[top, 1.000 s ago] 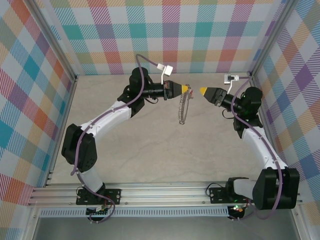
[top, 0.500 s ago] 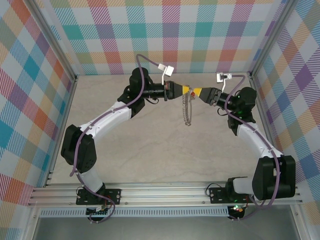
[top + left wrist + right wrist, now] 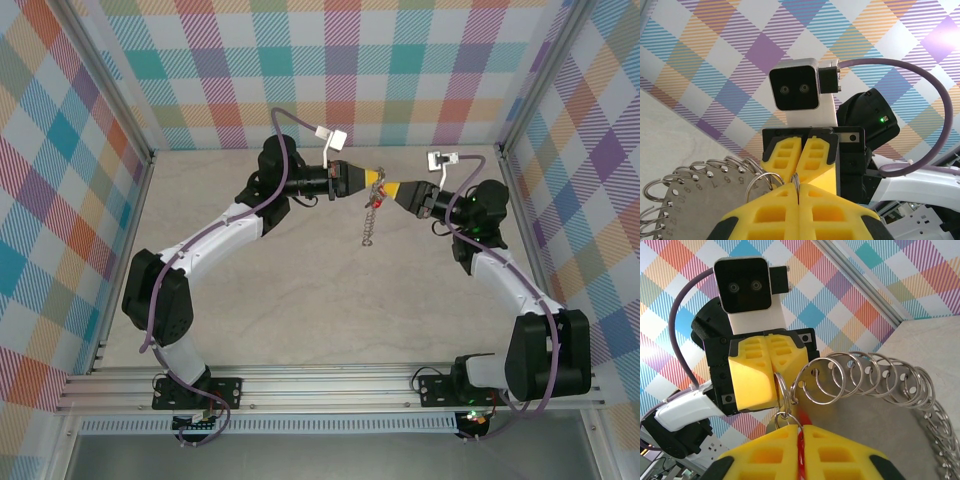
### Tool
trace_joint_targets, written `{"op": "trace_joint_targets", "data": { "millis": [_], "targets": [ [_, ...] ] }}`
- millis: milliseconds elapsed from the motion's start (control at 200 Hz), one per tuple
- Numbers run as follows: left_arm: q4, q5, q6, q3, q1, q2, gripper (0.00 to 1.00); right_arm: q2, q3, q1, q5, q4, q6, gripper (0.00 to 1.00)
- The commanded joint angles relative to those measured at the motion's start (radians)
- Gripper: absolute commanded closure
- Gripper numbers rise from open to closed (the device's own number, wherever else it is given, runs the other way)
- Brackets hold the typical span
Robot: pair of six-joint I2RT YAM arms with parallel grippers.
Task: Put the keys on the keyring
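Silver-grey keyring (image 3: 370, 228): hangs over the desk (image 3: 300, 300) near its far edge, top ring pinched in the closed left fingers (image 3: 369, 177). Red key (image 3: 378, 204): we find it clamped in the closed right fingers (image 3: 398, 187), tip to tip with the left.

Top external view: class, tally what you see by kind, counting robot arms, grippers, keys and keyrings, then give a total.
Robot arms: 2 (left arm, right arm)
Grippers: 2 (left gripper, right gripper)
Keys: 1 (red key)
Keyrings: 1 (keyring)
Total: 6
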Motion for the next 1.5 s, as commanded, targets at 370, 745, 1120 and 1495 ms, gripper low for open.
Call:
{"op": "trace_joint_targets", "data": {
  "millis": [370,745,1120,1495],
  "targets": [
    [0.163,-0.082,-0.061,-0.026,-0.010,-0.048,1.00,-0.004,0.008,0.060,0.004,-0.017,-0.058,1.00],
    [0.257,-0.144,-0.122,-0.103,-0.036,-0.068,1.00,0.026,0.018,0.072,0.057,-0.097,-0.084,1.00],
    [0.382,-0.280,-0.238,-0.177,-0.041,-0.068,1.00,-0.190,-0.008,-0.030,0.249,-0.414,-0.172,0.43],
    [0.446,-0.286,-0.316,-0.172,-0.049,-0.056,1.00,-0.140,0.041,-0.057,0.304,-0.196,-0.011,0.41]
  ]
}}
